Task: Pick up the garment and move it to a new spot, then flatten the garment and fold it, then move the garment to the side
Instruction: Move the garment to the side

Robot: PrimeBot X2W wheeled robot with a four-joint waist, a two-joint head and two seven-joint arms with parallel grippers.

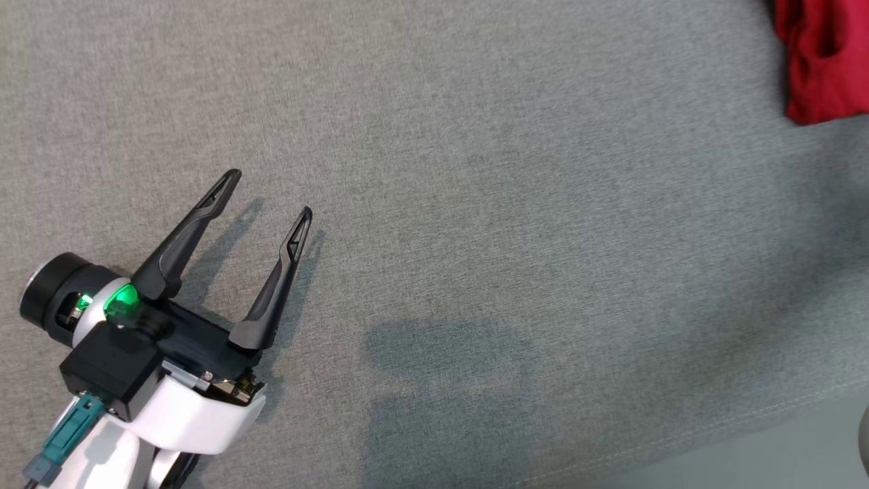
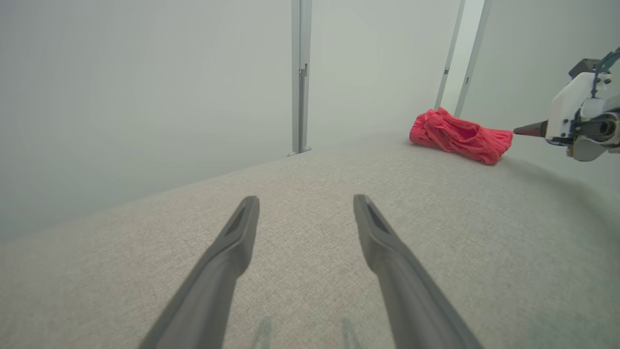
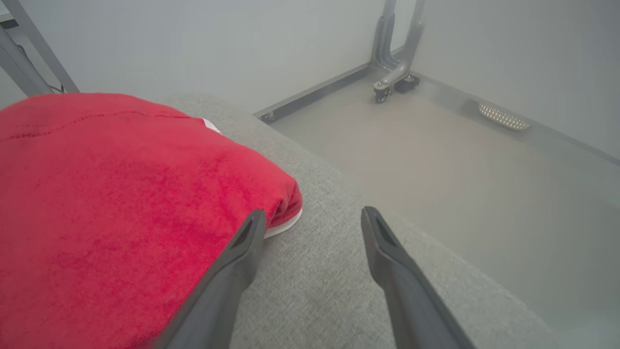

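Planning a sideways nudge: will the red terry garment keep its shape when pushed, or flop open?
Probably floppy: the red terry garment sags in soft rounded folds. Its nubby pile on the grey woven surface likely drags, bunching rather than sliding.

The left pincer hovers with jaws apart over the grey fabric counter, the red garment lying well back from its seamed edge.

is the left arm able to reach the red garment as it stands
Likely not without a long reach: the open left pincer sits low left, the red garment far right, though nothing blocks the grey surface between.
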